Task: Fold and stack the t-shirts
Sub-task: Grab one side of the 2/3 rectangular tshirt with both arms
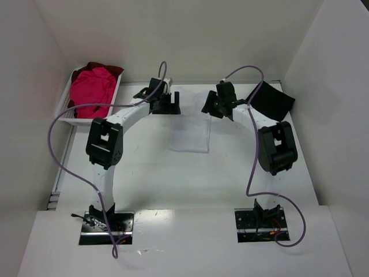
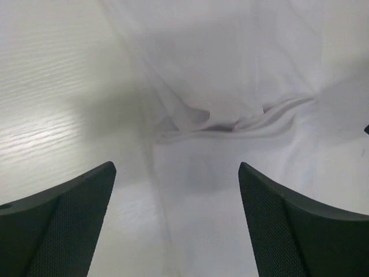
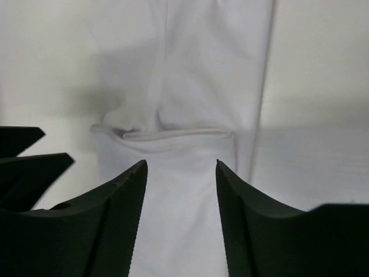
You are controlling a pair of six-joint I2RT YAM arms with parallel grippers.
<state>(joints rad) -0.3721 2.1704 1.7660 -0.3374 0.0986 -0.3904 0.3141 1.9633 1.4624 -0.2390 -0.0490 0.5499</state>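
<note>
Over the folded white t-shirt (image 1: pixel 190 134) in the middle of the counter (image 1: pixel 144 173), we are hovering the left gripper (image 2: pixel 176 167) spread wide at its side edge and the right gripper (image 3: pixel 181 164) partly spread above its bunched fold, with the pink t-shirt (image 1: pixel 92 86) lying in the basket (image 1: pixel 118 95) far left and the black t-shirt (image 1: pixel 271 99) far right.

Reaches away from the near edge with left arm (image 1: pixel 105 144) and right arm (image 1: pixel 277 147), elbows bowed outward, wrists turned in toward each other. Holds the left gripper (image 2: pixel 176 165) with jaws spread wide and the right gripper (image 3: pixel 180 163) with jaws parted more narrowly, neither clamping anything.
</note>
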